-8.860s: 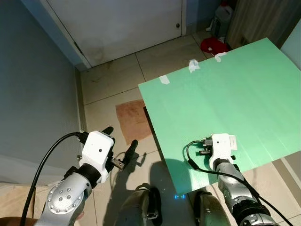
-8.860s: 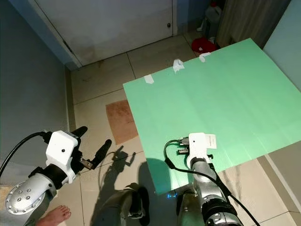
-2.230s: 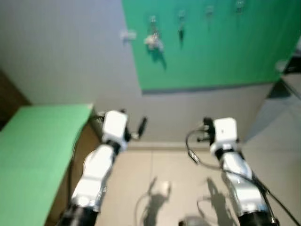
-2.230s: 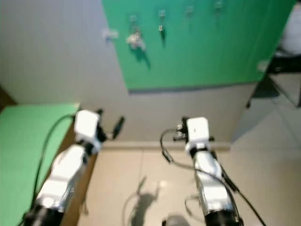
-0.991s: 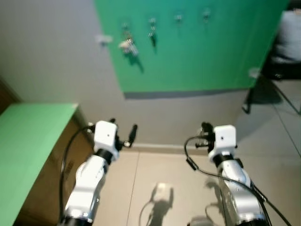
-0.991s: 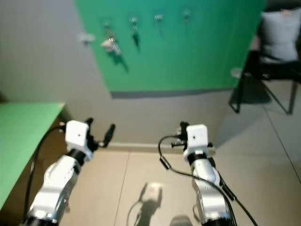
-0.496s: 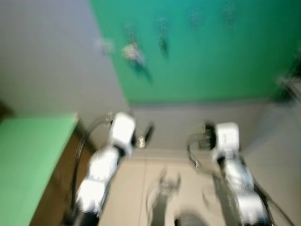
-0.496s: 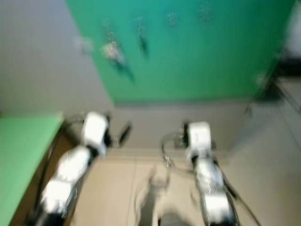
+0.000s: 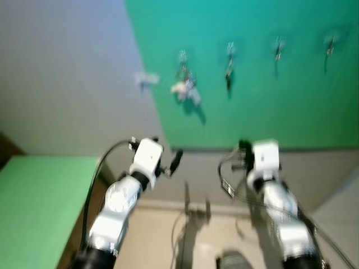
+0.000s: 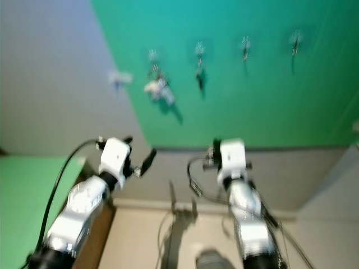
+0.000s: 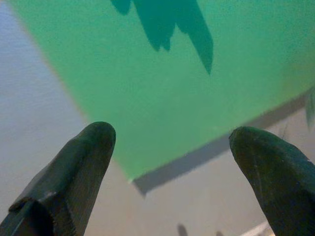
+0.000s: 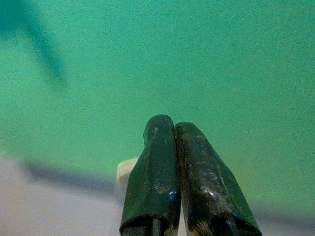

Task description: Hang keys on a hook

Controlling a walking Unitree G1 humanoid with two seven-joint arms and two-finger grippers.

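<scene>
- Ahead, the broad green wall panel (image 9: 269, 84) spans the upper scene from about 11 o'clock round to 2 o'clock, with grey wall (image 9: 61, 84) beside it at 9 to 10 o'clock; the head views are blurred, so a good approach would wait until the picture steadies.
- Low at 8 o'clock lies the flat green tabletop (image 9: 33, 207).
- Both silver arms are raised toward the panel. The left gripper (image 11: 172, 147) has its black fingers (image 11: 74, 167) spread wide with nothing between them; the right gripper (image 12: 173, 147) has its black fingers pressed together, a small pale tab (image 12: 126, 172) showing just behind them.
- Whether the right gripper carries keys cannot be told from these views.
- A row of four small metal hooks (image 9: 277, 47) runs across the panel near 12 o'clock.
- On the leftmost hook hangs a pale bunch of keys (image 9: 185, 89); the next carries a small dark item (image 9: 228, 73), too blurred to name.
- Judged from this, the step calls for aiming at a free hook toward 1 o'clock, then approaching slowly and squarely.
</scene>
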